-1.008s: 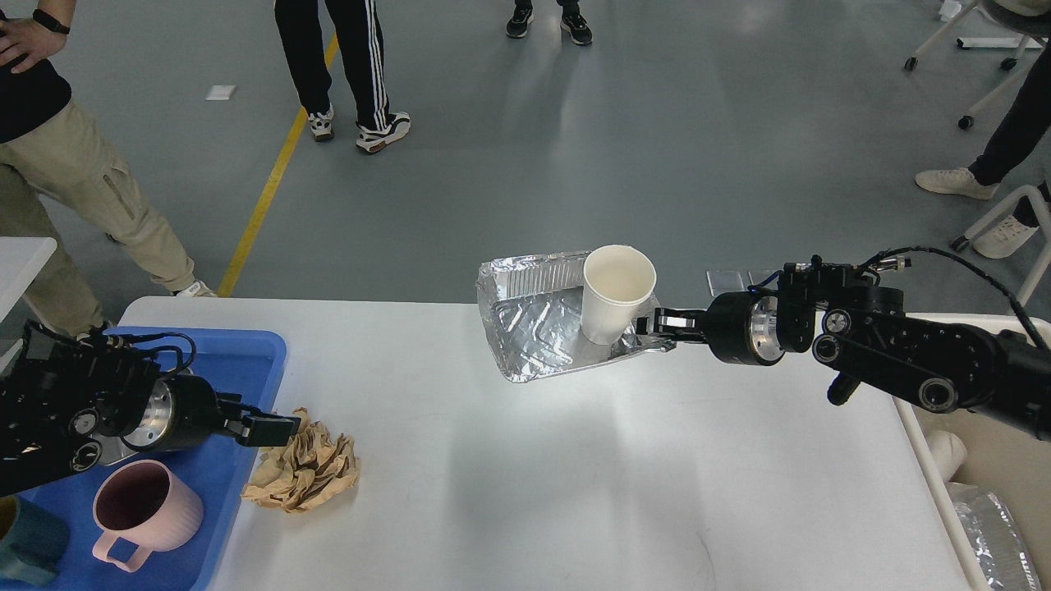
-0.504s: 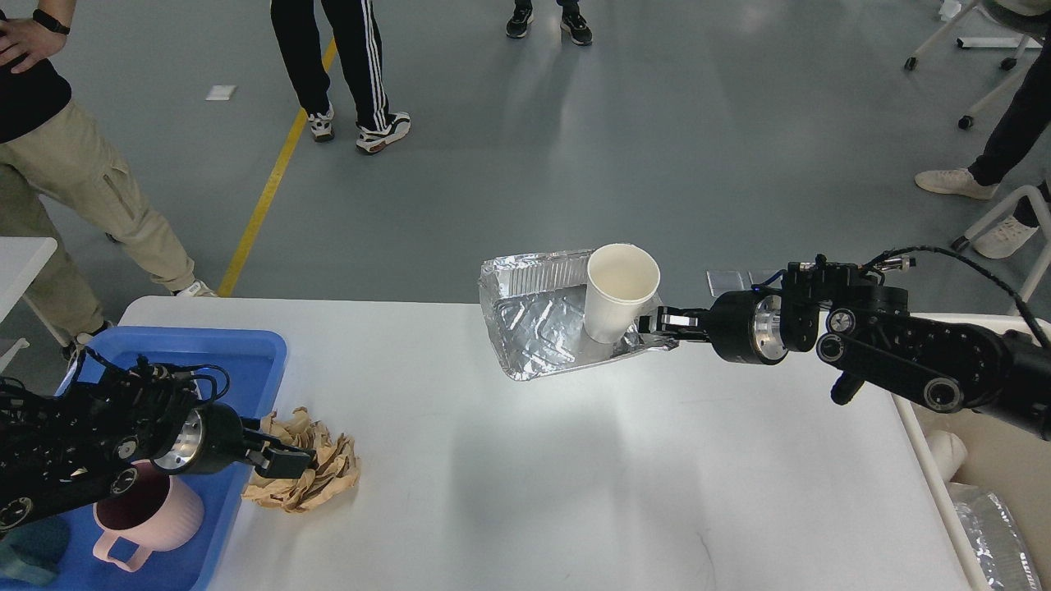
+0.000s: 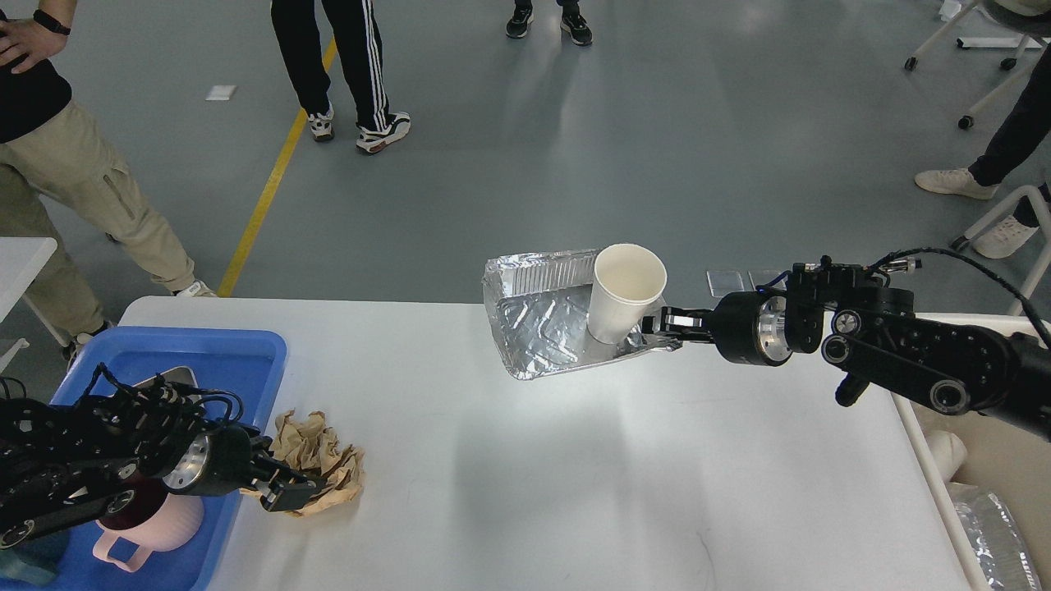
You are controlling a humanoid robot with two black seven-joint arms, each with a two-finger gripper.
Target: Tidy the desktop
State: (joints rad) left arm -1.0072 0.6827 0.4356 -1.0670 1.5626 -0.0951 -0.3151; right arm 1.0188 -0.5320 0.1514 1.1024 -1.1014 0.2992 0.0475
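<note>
Head view. One white desktop point(image 3: 525, 460) fills the lower half of the picture, from about 9 o'clock round to 4 o'clock. Two black arms reach over it.

The right gripper point(image 3: 667, 327), coming in from 3 o'clock, is clamped on the near right rim of one foil tray point(image 3: 542, 328), which is held up clear of the desktop, near 12 o'clock of the table. One white paper cup point(image 3: 620, 291) stands inside the tray, leaning against its right end, just beside the fingers.

The left gripper point(image 3: 287, 491), coming in from 8 o'clock, lies against one crumpled brown paper ball point(image 3: 324, 455) on the desktop; whether its jaws are closed on the paper or apart I cannot tell.

One blue plastic tray point(image 3: 222, 361) sits at 9 o'clock, holding one pink mug point(image 3: 152, 533), partly hidden by the arm.

At 4 o'clock, one beige bin point(image 3: 998, 460) stands beside the table.

Four people stand on the grey floor beyond.
</note>
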